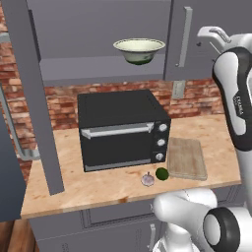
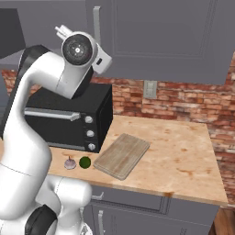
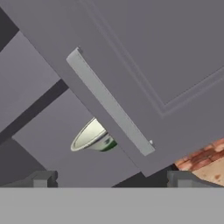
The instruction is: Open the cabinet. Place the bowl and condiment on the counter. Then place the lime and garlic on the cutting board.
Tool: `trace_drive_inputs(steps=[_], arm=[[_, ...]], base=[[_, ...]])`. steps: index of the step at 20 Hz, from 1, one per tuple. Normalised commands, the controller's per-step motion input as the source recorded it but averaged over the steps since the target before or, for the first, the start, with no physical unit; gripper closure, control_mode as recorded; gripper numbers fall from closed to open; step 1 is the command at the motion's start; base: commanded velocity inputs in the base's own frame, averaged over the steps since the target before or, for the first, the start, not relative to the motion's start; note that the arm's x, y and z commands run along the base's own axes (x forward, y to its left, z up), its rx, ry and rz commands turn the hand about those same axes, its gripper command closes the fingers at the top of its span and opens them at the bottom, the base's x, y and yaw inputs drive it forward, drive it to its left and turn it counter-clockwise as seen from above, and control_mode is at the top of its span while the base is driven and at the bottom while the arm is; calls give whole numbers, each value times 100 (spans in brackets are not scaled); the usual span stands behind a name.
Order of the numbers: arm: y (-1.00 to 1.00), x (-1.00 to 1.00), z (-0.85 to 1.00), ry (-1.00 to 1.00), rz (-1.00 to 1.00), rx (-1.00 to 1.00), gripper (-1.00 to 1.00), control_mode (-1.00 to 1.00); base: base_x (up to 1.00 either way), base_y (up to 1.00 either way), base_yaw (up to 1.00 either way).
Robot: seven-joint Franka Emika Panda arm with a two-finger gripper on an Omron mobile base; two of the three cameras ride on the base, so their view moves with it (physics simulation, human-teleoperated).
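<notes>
- The fingers [image 3: 111,178] are standing released, hovering before the right cabinet [image 3: 144,57] door's handle [image 3: 109,101].
- The bowl [image 1: 139,49] is sitting on the open shelf [image 1: 98,66], awaiting removal.
- The lime [image 1: 162,173] and garlic [image 1: 147,179] are lying near the desk's [image 1: 88,184] front edge, beside the cutting board [image 1: 186,157].

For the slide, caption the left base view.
Cream-white bowl on open grey cabinet shelf above black oven; lime, garlic on counter.

The grey cabinet [image 1: 103,34] has its left door swung open, showing the cream bowl [image 1: 139,49] upright on its shelf, while the garlic [image 1: 147,179] and lime [image 1: 162,173] lie side by side on the tan counter [image 1: 98,184] just beside the wooden cutting board [image 1: 187,158].
</notes>
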Motion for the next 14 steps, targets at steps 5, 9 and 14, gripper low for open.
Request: trace_drive_inputs(steps=[5, 9, 14], arm=[[0, 31, -9, 1, 0, 0, -100, -100], [0, 31, -9, 0, 0, -1, -100, -100], [0, 33, -9, 0, 0, -1, -100, -100]], base=[[0, 0, 0], [0, 0, 0], [0, 0, 0]])
